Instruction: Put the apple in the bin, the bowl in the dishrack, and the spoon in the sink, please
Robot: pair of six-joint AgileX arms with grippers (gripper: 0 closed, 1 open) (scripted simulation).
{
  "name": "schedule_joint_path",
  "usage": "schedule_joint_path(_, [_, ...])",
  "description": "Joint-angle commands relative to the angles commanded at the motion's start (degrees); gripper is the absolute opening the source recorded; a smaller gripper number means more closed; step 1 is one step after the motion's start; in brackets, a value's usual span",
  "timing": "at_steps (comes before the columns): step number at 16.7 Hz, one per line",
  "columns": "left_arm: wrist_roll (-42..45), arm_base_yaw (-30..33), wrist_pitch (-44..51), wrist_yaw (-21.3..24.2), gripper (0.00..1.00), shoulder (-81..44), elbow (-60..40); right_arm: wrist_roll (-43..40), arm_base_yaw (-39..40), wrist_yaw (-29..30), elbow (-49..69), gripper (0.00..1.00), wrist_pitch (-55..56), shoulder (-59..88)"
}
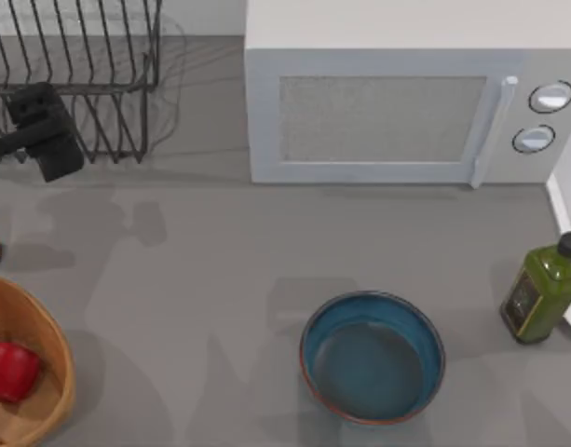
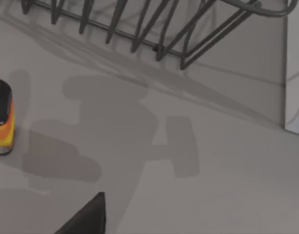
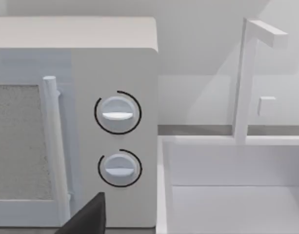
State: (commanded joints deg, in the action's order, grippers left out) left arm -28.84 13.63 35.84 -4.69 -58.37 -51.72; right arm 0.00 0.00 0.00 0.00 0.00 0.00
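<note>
Apple (image 1: 9,370) already in bin (image 1: 54,340); bowl (image 1: 372,356) prob. rigid, slick glaze, grab at rim; claw state: can't tell.

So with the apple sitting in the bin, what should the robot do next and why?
Probably bring the left gripper from the dishrack across toward the bowl. The apple already lies in the bin, while the bowl stands upright on the table, untouched and well apart from the rack.

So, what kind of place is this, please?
Most likely a kitchen counter, rendered in simulation: a white microwave stands at the back, a black wire dishrack beside it, and a white sink with a tap.
</note>
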Motion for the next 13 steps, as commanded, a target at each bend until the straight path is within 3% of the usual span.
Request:
schedule_joint_path(7, [-17.15, 15.93, 26.92, -0.47, 1.0, -45.74, -38.44, 0.0, 0.0, 0.0, 0.0, 1.0, 0.0, 0.0])
schedule_joint_path(13, [-26.32, 32.4, 44.21, 1.94, 1.0, -69.08, -66.99, 0.0, 0.0, 0.0, 0.0, 1.0, 0.0, 0.0])
